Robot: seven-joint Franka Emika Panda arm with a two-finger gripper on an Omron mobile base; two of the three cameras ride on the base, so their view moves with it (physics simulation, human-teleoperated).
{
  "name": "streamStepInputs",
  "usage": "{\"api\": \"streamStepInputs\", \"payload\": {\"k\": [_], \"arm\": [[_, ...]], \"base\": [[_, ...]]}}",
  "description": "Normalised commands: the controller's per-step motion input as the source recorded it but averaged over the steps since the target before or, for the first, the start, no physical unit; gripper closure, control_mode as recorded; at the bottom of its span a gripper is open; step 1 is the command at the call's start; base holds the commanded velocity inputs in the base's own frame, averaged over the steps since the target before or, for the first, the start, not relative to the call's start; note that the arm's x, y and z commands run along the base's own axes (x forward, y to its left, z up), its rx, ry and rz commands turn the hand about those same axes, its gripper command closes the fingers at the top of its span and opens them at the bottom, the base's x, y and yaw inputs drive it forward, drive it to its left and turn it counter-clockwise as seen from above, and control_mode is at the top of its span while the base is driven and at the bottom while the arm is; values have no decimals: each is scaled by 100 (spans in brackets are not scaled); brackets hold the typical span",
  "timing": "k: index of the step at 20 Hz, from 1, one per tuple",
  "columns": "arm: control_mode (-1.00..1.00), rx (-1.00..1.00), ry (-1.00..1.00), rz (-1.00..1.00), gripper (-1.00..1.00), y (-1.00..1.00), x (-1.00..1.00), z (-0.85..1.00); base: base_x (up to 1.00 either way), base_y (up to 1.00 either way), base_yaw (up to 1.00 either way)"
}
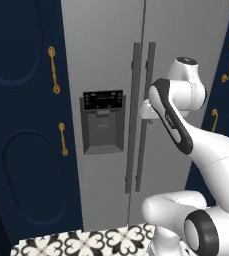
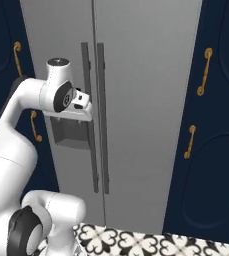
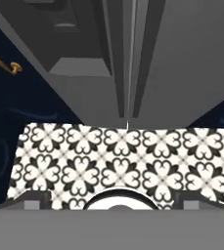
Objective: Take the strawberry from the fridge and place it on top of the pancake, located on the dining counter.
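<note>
- Straight ahead of you stands the fridge (image 1: 111, 60), tall and grey, with both doors closed and the seam between them running down the middle.
- You see its two long vertical bar handles (image 1: 141, 120) side by side at that seam, the pair also clear from the right base view (image 2: 98, 120).
- On the left door sits the black dispenser panel (image 1: 103, 100), with the grey recess just below it.
- Your arm rises from the base and bends toward the fridge, bringing the gripper (image 1: 147, 110) up but well short of the handles, at about the height of the dispenser.
- From the right base view the gripper (image 2: 82, 106) is just left of the handles, in front of the left door; it does not touch a handle.
- The fingers are spread; the hand view shows their tips well apart.
- To either side of the fridge stand navy cabinets (image 1: 21, 125) with brass handles (image 1: 53, 70), on both left and right.
- Near you, at the foot of the fridge, lies the patterned black-and-white floor (image 3: 118, 156), which the hand view looks down on along with the lower ends of the handles.
</note>
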Motion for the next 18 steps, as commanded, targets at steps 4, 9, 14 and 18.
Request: {"api": "streamStepInputs", "payload": {"k": [4, 9, 14, 18], "arm": [[100, 0, 0, 0, -100, 0, 0, 0], [100, 0, 0, 0, -100, 0, 0, 0], [100, 0, 0, 0, -100, 0, 0, 0], [-100, 0, -11, 9, -100, -13, 38, -8]], "base": [[-25, -31, 0], [-30, -6, 0], [-20, 0, 0], [0, 0, 0]]}}
